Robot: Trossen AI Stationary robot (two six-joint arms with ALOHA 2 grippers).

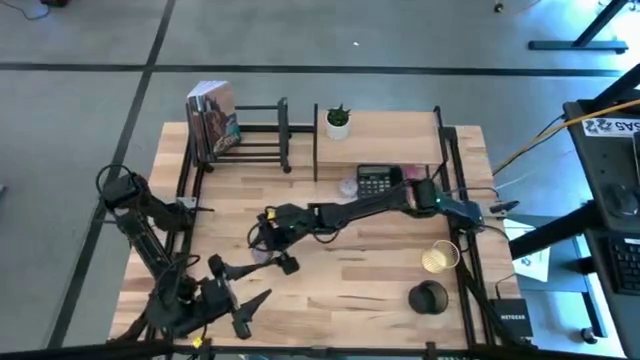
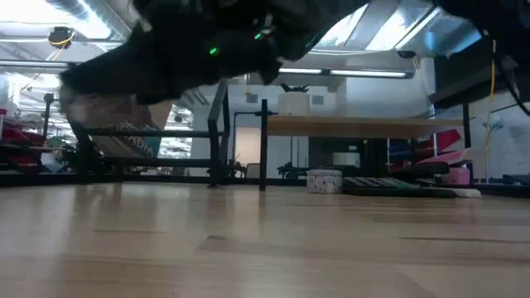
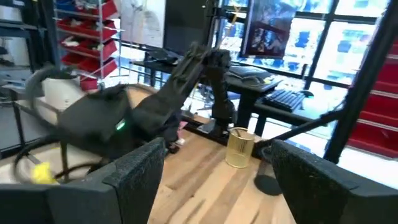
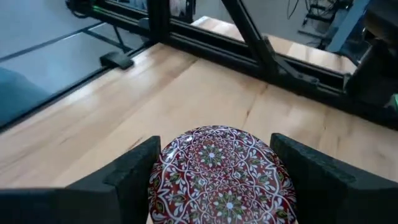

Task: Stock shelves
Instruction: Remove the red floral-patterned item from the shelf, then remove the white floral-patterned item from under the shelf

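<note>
A round tin [image 4: 221,177] with a red, white and green patterned lid sits between the fingers of my right gripper [image 4: 217,186], which is shut on it. That gripper [image 1: 270,243] reaches over the table's middle left. My left gripper [image 3: 221,186] stands open and holds nothing near the front left edge [image 1: 245,305]. The low black rack [image 1: 250,130] stands at the far left with books [image 1: 212,118] in it. The wooden shelf [image 1: 385,130] stands at the far middle, with a small potted plant [image 1: 338,120] on its top board. My right gripper pinches the tin's round side wall [image 4: 163,167] between its two fingers, one on each opposite side. The fingers reach roughly level from the table's right side. The tin's patterned lid tilts back toward my right wrist. In the low view nothing rests on the table below the gripper.
Under the wooden shelf lie a calculator [image 1: 378,180] and a small pale container [image 2: 325,180]. A gold wire cup [image 1: 440,257] and a black round thing [image 1: 428,297] stand at the front right. Bare tabletop [image 1: 350,290] lies between the arms.
</note>
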